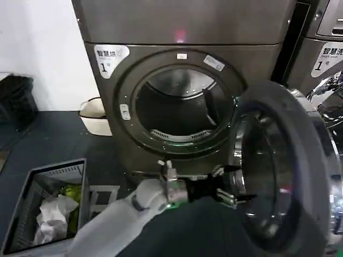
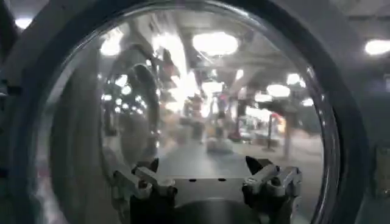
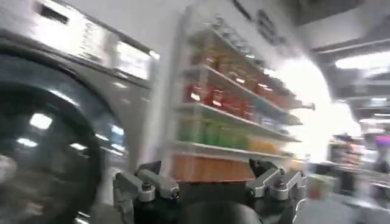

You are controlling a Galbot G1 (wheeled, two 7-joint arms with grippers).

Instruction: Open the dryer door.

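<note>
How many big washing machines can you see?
2. The dryer with its drum open stands in the middle, its dryer door swung out toward the right. A second machine peeks in at the far right edge, mostly cut off.

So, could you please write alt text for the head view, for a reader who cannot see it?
The dryer door stands swung open to the right of the dryer, baring the round drum opening, with the left gripper open at the door's inner face. A basket holding laundry sits on the floor at lower left.
</note>
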